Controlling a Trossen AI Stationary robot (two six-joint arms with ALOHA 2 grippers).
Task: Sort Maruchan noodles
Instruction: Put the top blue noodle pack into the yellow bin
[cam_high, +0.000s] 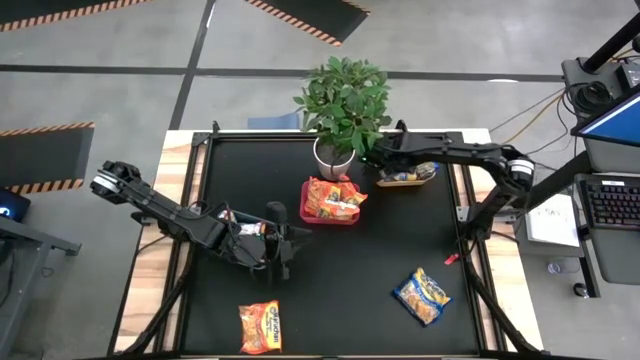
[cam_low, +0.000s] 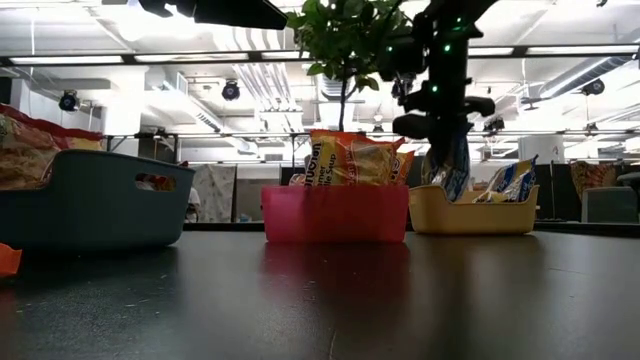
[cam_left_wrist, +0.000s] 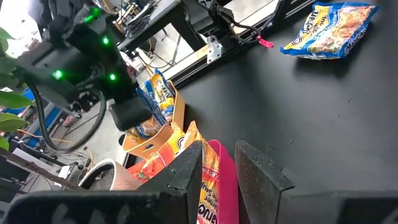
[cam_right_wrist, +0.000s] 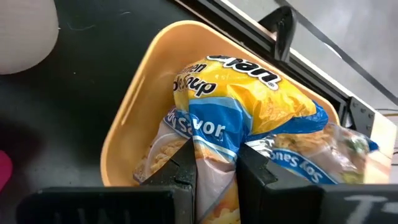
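A: From overhead, what held the packets?

B: A red bin (cam_high: 318, 212) at centre frame was piled with orange packets (cam_high: 333, 195). Just right of it, an orange-yellow bin (cam_high: 398, 181) held blue-and-yellow packets (cam_high: 417, 171), with the right gripper (cam_high: 385, 160) over its left end. A potted plant (cam_high: 341, 105) stood above the red bin. Two packets lay loose on the black table (cam_high: 350, 270): an orange one (cam_high: 260, 327) at lower left, a blue-and-yellow one (cam_high: 422, 296) at lower right. The left gripper (cam_high: 280, 252) sat left of centre.

A: And at table height?

B: A grey-blue bin (cam_low: 90, 211) filled the left edge, the red bin (cam_low: 335, 213) stood mid-frame with orange packets (cam_low: 352, 160) upright in it, and the yellow bin (cam_low: 472, 209) was to its right. The right gripper (cam_low: 445, 150) hung over that bin, pinching a blue-and-yellow packet (cam_low: 457, 168).

A: The left wrist camera?

B: Its fingers (cam_left_wrist: 186, 171) stood a little apart with nothing between them, the red bin (cam_left_wrist: 222, 180) just beyond; a loose blue-and-yellow packet (cam_left_wrist: 329, 28) lay at upper right.

A: The right wrist camera?

B: Its fingers (cam_right_wrist: 186, 165) were closed tight on the middle of a blue-and-yellow packet (cam_right_wrist: 249, 102) inside the yellow bin (cam_right_wrist: 134, 115).
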